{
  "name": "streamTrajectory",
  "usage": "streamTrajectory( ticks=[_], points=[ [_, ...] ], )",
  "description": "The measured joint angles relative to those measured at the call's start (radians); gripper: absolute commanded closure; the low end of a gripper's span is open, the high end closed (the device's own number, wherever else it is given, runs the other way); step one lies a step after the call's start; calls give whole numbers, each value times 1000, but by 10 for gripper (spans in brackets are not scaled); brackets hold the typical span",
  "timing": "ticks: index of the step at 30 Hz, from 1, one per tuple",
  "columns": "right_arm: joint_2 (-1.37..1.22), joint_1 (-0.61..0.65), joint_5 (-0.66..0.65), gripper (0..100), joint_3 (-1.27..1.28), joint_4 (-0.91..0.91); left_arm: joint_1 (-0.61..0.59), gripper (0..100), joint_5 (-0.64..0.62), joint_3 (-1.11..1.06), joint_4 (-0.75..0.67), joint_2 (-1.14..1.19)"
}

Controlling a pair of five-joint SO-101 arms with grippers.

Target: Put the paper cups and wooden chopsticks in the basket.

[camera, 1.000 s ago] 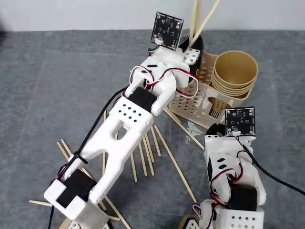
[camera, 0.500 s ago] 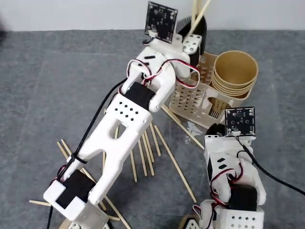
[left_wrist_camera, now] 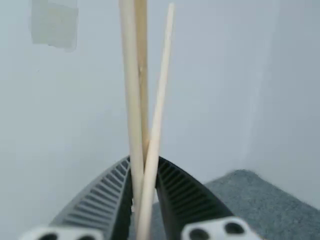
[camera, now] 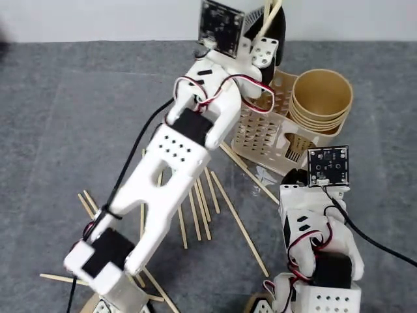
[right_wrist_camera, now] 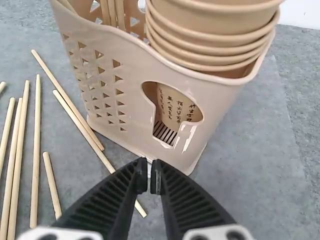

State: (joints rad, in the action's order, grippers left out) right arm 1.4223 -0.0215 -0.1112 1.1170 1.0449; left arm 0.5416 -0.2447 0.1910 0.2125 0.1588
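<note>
My left gripper [left_wrist_camera: 144,170] is shut on three wooden chopsticks [left_wrist_camera: 132,100] that stand upright between its jaws. In the high view this gripper [camera: 267,36] is above the far end of the tan basket [camera: 260,134], with the chopsticks [camera: 268,14] pointing up. A stack of paper cups [camera: 321,98] sits in the basket's right part. Several loose chopsticks [camera: 199,208] lie on the grey mat under the left arm. My right gripper [right_wrist_camera: 149,175] is shut on nothing, above the mat just in front of the basket [right_wrist_camera: 125,95] and cups [right_wrist_camera: 210,30].
The right arm [camera: 319,228] stands at the near right corner. More chopsticks [right_wrist_camera: 35,150] lie beside the basket's near wall, and others [camera: 88,205] are scattered by the left arm's base. A pale wall runs behind the mat.
The left arm has lifted and swung slightly farther back with the chopsticks in its gripper. The right arm has kept still.
</note>
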Motion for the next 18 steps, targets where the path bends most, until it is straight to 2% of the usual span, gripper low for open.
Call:
streamTrajectory(
  ticks=[6,12,18],
  points=[
    [0,0,0,966,0,0,0,989,0,0,-8,41],
    [0,2,0,965,0,0,0,981,0,-38,75,41],
    [0,2,0,963,0,0,-20,822,3,-57,242,41]
  ],
)
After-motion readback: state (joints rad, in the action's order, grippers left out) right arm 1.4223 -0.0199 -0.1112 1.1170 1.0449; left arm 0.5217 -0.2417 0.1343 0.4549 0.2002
